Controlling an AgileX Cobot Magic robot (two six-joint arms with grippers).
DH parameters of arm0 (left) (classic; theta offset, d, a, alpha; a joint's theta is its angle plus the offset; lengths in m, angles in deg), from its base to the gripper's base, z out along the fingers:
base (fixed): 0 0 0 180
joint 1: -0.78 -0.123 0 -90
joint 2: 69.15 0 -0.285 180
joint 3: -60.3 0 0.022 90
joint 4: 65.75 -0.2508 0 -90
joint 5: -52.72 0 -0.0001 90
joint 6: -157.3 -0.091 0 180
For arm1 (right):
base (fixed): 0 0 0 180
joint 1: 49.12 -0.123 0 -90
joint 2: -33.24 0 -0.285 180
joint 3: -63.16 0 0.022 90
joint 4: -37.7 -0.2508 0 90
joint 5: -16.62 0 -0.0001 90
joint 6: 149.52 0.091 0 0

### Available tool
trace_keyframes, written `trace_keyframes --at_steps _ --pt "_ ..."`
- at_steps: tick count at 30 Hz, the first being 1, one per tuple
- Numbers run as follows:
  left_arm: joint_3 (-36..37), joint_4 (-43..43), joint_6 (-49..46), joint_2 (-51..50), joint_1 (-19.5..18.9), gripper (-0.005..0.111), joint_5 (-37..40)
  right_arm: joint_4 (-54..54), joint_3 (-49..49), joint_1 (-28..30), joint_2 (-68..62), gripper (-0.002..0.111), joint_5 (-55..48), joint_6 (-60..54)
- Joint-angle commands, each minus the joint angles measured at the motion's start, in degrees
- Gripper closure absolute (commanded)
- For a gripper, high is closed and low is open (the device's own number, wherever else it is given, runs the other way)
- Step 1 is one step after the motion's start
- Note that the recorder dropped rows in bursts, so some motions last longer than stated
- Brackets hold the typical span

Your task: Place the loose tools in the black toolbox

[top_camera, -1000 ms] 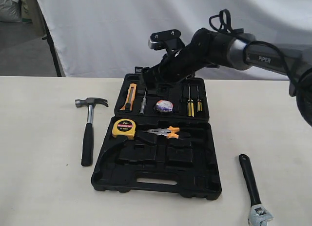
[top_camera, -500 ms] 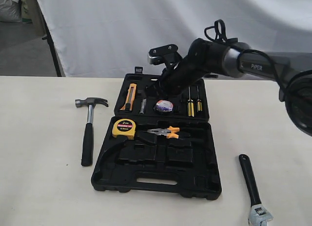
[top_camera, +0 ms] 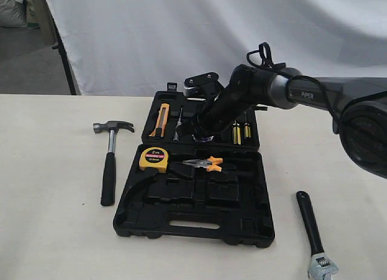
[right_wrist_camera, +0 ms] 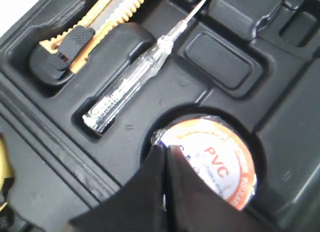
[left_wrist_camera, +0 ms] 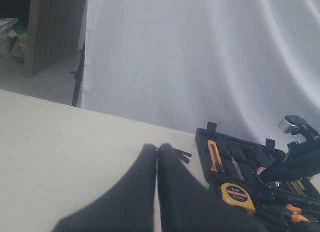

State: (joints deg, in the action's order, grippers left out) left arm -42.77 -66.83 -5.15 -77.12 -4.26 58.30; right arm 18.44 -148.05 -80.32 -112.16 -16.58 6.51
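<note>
The black toolbox (top_camera: 181, 208) lies open mid-table. The round tape roll (right_wrist_camera: 220, 159) with its whitish PVC label sits in a round recess of the rear half. My right gripper (right_wrist_camera: 164, 151) is shut, its tips resting over the roll's edge with nothing between them. In the exterior view the right gripper (top_camera: 202, 133) covers most of the roll. The claw hammer (top_camera: 109, 162) lies on the table left of the box. The adjustable wrench (top_camera: 314, 234) lies at the front right. My left gripper (left_wrist_camera: 158, 148) is shut and empty above bare table.
The box also holds a yellow tape measure (top_camera: 154, 159), orange-handled pliers (top_camera: 204, 164), an orange utility knife (top_camera: 161, 120), a clear test screwdriver (right_wrist_camera: 130, 91) and yellow-handled screwdrivers (top_camera: 240, 133). A white curtain hangs behind the table.
My right gripper has shut and come down and forward from above the box's rear half onto the tape roll, which it now covers in the exterior view. Hammer and wrench have not moved.
</note>
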Motion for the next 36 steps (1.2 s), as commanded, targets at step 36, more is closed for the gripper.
trace_keyframes --at_steps 36 --pt "-0.2 -0.1 0.3 0.2 0.2 0.106 -0.5 29.4 48.1 7.2 42.0 0.108 -27.5 19.3"
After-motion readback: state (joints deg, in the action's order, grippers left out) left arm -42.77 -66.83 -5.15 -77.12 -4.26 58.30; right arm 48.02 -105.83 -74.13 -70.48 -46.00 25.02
